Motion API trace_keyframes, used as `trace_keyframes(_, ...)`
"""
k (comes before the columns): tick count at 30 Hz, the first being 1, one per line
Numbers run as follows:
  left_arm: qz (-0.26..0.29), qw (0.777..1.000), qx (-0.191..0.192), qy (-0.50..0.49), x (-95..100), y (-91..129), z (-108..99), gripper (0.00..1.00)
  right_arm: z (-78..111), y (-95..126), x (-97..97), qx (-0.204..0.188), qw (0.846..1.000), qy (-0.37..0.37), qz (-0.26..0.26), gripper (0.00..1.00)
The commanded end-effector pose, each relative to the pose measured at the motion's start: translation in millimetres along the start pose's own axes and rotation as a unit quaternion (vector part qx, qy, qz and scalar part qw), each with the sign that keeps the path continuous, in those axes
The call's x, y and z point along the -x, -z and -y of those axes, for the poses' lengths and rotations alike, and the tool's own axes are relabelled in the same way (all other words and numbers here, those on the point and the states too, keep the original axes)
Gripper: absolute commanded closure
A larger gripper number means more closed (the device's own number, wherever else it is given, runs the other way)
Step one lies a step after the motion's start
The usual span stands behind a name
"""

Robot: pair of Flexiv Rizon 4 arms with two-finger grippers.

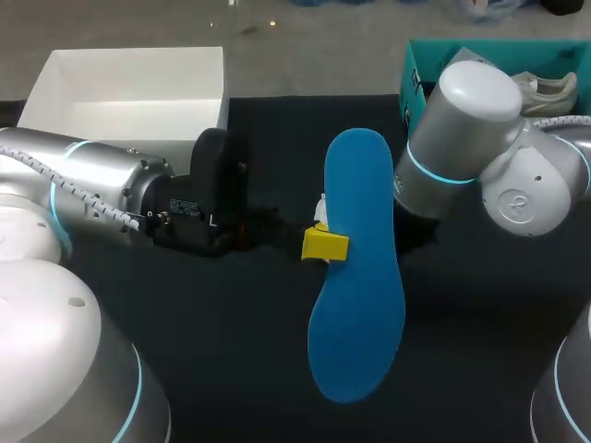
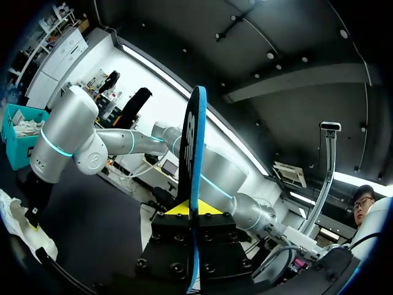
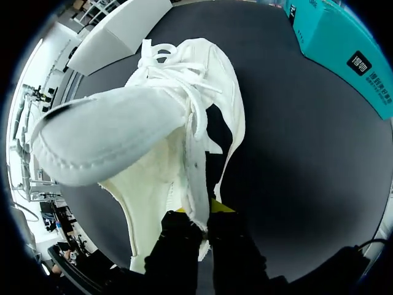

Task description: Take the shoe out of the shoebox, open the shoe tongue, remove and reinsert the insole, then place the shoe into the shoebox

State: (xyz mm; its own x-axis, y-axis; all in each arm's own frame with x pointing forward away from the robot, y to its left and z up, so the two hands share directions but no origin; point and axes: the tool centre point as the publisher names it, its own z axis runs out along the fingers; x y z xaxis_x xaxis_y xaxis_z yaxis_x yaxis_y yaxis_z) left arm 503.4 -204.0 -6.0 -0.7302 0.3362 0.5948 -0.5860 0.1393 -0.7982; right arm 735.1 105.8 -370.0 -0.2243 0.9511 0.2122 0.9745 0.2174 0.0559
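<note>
- Over the middle of the black bench (image 1: 212,369), your left arm (image 1: 102,185) comes in from the left. Its jaws pinch one long edge of the blue foam insole (image 1: 355,277), holding it clear of the bench.
- Behind the insole, your right arm (image 1: 462,138) reaches in. Its jaws are pressed onto the side wall of the white lace-up shoe (image 3: 215,98), whose padded tongue (image 3: 110,135) is lifted away from the laces.
- At the far edge you have a teal shoebox (image 1: 420,78) on the right and a white open box (image 1: 129,92) on the left.
</note>
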Motion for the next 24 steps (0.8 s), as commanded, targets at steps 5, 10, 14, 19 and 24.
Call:
trace_keyframes(5,-0.001,1.0,0.0,0.0,0.8,-0.8,-0.1,1.0,-3.7,-13.4,0.9,-0.012,1.0,-0.022,0.005,1.0)
trace_keyframes(10,-0.001,1.0,0.0,0.0,0.8,-0.8,-0.1,1.0,-4.5,-16.8,4.1,-0.014,0.999,-0.038,0.007,1.0)
trace_keyframes(14,-0.001,1.0,0.0,0.0,0.8,-0.8,-0.1,1.0,-2.0,-14.2,5.0,-0.026,0.999,-0.035,0.001,0.0)
trace_keyframes(19,-0.001,1.0,0.0,0.0,0.8,-0.8,-0.1,1.0,10.1,12.3,-1.8,-0.038,0.997,-0.037,-0.049,0.0)
trace_keyframes(24,-0.001,1.0,0.0,0.0,0.8,-0.8,-0.1,1.0,23.5,50.9,-5.7,-0.028,0.989,-0.035,-0.142,0.0)
